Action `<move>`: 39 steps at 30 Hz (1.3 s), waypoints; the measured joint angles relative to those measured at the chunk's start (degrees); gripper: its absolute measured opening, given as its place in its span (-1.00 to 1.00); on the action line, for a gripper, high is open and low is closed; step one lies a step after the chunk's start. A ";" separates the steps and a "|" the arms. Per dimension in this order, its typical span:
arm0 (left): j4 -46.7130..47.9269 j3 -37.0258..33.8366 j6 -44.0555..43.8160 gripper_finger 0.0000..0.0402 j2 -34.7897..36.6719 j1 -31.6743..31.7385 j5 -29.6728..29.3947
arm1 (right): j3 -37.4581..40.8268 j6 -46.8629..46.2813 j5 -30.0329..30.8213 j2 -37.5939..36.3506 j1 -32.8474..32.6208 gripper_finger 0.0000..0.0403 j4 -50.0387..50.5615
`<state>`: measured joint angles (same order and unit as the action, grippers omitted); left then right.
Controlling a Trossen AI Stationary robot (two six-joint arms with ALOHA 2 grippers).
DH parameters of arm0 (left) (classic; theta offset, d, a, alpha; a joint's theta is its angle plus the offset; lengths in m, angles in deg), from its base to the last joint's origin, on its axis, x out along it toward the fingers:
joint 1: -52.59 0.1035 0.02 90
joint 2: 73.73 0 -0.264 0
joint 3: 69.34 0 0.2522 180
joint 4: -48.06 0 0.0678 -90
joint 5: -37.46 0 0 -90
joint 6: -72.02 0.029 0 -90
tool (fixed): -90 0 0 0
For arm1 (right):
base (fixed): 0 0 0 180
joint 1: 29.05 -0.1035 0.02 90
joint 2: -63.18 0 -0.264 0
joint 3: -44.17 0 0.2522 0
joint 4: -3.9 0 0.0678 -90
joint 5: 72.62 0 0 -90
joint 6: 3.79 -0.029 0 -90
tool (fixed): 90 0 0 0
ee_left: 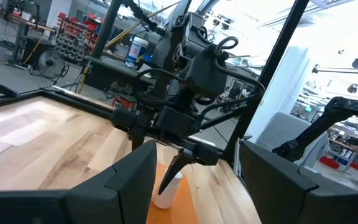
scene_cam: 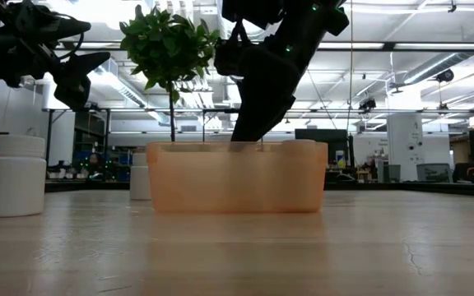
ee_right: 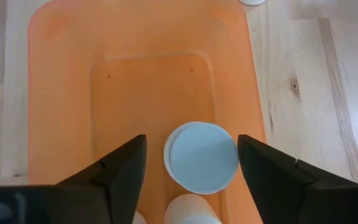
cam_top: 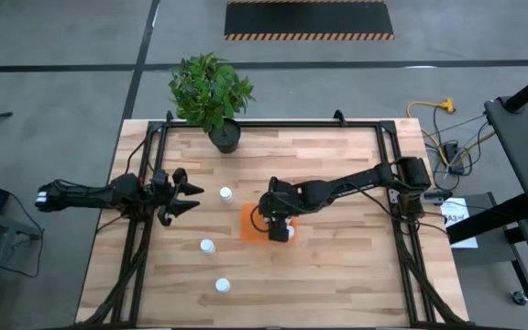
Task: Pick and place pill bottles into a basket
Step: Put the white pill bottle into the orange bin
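Note:
The orange basket (cam_top: 248, 225) (ee_right: 73, 74) lies mid-table. My right gripper (cam_top: 276, 227) (ee_right: 191, 138) slants down into it, open. A white pill bottle (ee_right: 202, 157) stands upright on the basket's floor between its fingers, with a gap to one finger only. A second bottle (ee_right: 191, 213) shows just behind it. Three more bottles stand upright on the table: one beyond the basket's left end (cam_top: 225, 193), one nearer (cam_top: 207, 246), one near the front edge (cam_top: 223, 285). My left gripper (cam_top: 187, 194) (ee_left: 197, 186) hovers open at the table's left, level, with nothing in it.
A potted plant in a black pot (cam_top: 225, 137) stands at the table's far edge. Black frame rails (cam_top: 140, 257) run along the left and right sides. Bare wood lies between the loose bottles and the basket.

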<state>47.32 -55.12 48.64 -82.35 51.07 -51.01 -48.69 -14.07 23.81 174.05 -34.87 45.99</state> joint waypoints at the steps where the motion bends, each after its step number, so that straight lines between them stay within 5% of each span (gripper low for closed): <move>1: 0.00 0.01 0.00 0.06 0.02 0.00 0.01 | 0.00 0.00 0.00 0.00 0.00 0.21 0.00; 39: 0.00 0.01 0.00 0.06 0.02 0.00 -0.01 | -0.39 -1.99 -0.40 -5.91 -0.15 0.18 -0.79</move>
<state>47.32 -55.11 48.64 -82.33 51.07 -51.02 -49.08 -16.06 23.41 168.15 -35.02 45.21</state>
